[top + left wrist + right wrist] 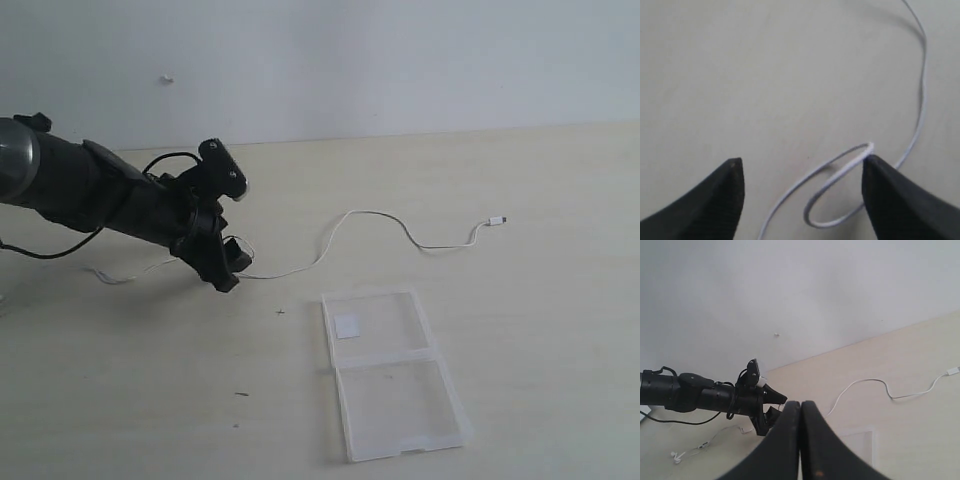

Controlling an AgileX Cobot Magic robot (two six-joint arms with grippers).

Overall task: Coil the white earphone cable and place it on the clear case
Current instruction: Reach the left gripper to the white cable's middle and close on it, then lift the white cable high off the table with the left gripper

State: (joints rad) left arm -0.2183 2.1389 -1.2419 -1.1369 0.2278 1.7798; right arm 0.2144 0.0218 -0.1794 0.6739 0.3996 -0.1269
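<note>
The left claw [232,268] hangs low over the pale desk [520,200], spread wide and grasping nothing; its fingers straddle a small loop in the long thin white earphone cable [920,100], one tip touching the loop. The rest of the wire trails loose towards its plug, well apart from the flat clear plastic hinged case [400,400]. The right claw [800,410] is raised and clenched on nothing. I'd worry that so fine a wire slips between the pads; the springy loop may also pop open, and any coil could unwind or nudge that light case.
</note>
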